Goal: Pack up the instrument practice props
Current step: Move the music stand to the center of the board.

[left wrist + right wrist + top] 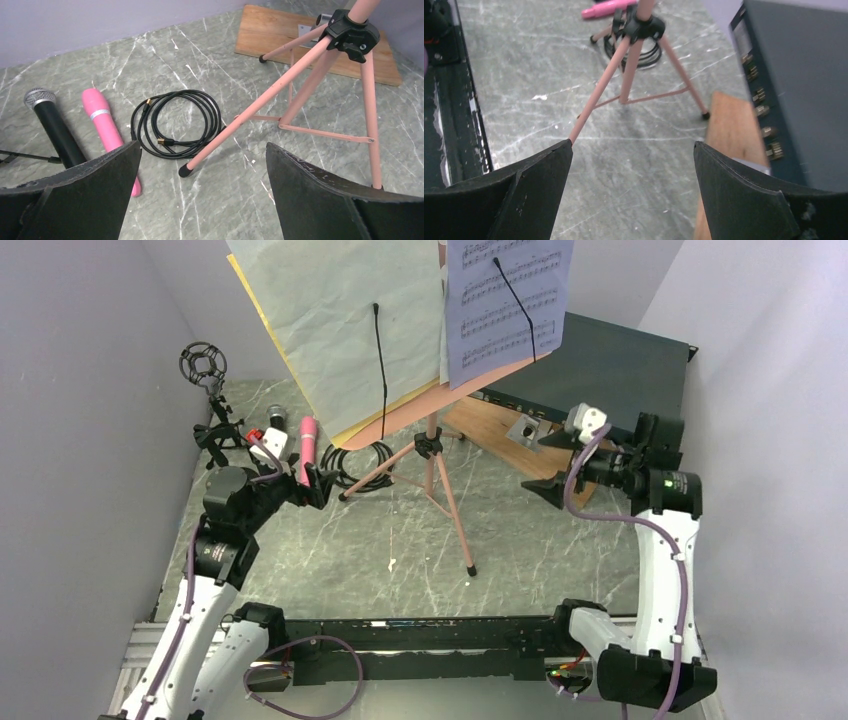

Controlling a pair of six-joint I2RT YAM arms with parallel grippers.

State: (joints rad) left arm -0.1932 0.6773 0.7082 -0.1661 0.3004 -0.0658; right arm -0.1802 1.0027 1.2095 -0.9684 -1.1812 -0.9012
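The pink music stand stands mid-table on its tripod legs (445,502), its desk (470,380) holding a white page (340,320), a yellow page edge (262,315) and a printed sheet-music page (505,300). A pink microphone (308,445) and a black microphone (275,420) lie at the left, with a black mic holder (204,362) behind them. My left gripper (318,485) is open and empty just near the pink microphone (105,125) and black microphone (52,125). My right gripper (545,490) is open and empty, right of the tripod (624,75).
A coiled black cable (365,458) lies by the tripod's left foot, also in the left wrist view (175,122). The dark teal rack box (600,365) sits back right with the brown wooden board (500,430) in front of it. Walls close in on both sides.
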